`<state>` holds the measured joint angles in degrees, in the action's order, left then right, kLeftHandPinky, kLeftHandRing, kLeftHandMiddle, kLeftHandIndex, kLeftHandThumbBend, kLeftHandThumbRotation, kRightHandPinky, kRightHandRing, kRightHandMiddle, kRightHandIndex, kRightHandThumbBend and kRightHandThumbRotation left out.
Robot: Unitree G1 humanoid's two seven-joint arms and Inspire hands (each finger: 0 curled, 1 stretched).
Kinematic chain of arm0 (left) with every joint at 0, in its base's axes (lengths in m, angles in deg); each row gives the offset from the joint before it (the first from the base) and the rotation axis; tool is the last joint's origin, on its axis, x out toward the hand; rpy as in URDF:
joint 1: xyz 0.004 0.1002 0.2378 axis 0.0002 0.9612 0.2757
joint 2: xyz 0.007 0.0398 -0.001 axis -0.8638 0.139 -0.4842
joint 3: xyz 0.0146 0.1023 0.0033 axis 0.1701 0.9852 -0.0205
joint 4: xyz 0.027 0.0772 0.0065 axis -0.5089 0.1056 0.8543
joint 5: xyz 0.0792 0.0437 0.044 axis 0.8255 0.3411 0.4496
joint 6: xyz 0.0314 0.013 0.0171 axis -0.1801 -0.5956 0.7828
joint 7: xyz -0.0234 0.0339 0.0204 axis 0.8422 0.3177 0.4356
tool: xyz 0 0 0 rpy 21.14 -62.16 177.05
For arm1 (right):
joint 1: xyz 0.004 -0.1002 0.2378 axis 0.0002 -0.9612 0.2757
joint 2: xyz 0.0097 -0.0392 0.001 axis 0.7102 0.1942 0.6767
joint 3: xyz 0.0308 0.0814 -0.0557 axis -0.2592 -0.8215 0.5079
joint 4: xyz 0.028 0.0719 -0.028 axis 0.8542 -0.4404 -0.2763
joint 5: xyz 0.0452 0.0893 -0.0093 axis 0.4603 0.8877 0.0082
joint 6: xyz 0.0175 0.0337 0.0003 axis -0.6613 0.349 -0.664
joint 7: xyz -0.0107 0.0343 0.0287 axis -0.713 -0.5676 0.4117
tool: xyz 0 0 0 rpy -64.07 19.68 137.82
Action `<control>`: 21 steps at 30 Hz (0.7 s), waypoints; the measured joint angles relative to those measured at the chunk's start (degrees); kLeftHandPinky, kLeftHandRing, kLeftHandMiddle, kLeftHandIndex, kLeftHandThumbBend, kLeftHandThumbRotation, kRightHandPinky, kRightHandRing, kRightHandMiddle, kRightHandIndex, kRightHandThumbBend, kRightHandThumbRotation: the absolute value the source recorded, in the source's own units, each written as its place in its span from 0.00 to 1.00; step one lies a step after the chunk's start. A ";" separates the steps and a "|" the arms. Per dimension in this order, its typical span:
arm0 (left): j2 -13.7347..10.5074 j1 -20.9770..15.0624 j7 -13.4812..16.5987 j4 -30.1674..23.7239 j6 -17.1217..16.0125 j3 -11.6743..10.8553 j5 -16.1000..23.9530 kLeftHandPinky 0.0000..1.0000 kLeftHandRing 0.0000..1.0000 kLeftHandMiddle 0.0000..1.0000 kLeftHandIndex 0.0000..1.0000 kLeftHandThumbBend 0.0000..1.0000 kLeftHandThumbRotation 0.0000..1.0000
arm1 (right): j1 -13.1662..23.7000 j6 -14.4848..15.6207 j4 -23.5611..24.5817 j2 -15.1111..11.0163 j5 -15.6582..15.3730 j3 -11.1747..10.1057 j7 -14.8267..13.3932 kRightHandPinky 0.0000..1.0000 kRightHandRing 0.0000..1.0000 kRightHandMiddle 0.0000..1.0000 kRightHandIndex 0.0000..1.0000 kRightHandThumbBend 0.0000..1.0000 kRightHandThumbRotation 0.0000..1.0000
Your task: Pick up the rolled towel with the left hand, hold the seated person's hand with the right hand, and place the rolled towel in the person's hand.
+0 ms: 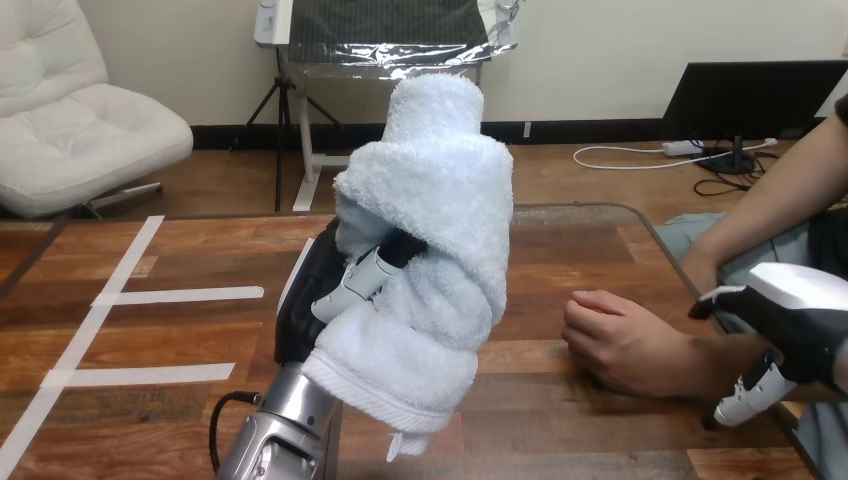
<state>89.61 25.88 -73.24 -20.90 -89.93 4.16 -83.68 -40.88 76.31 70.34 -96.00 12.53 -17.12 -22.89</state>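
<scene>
Fingers of the left hand are curling tightly round the rolled towel, pressing into its pale blue pile near the middle of the roll, so the hand is gripping the towel and nothing else. The left hand is holding the towel up off the worktop, roughly at the centre of the scene, with the roll standing nearly upright: its rounded end is pointing up and away, and its hemmed lower edge is hanging down over the silver forearm, which is coming up from the near edge. One loose fold is wrapping across the front of the roll, and a small tag is dangling from the hem. To the right of the towel and apart from it, the person's hand is resting on the worktop near the right edge, knuckles up and fingers loosely tucked under, holding nothing. Further right, the right hand is sitting over the person's wrist; its fingers are bending down on the near side of the wrist while a black part is reaching over the far side, so it is open around the wrist rather than the palm. On the left part of the worktop, white tape strips are lying flat, well apart from both hands.
</scene>
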 measured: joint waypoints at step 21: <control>0.00 0.14 -0.16 0.01 0.00 -0.51 -0.19 0.27 0.33 0.40 0.47 0.87 0.05 | 6.90 -1.43 -9.26 -1.85 -4.24 6.64 3.01 0.90 0.95 0.95 0.89 0.80 0.02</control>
<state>89.61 26.01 -73.40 -20.89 -89.93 3.65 -83.87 -33.98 74.88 61.08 -97.85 8.28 -10.49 -19.88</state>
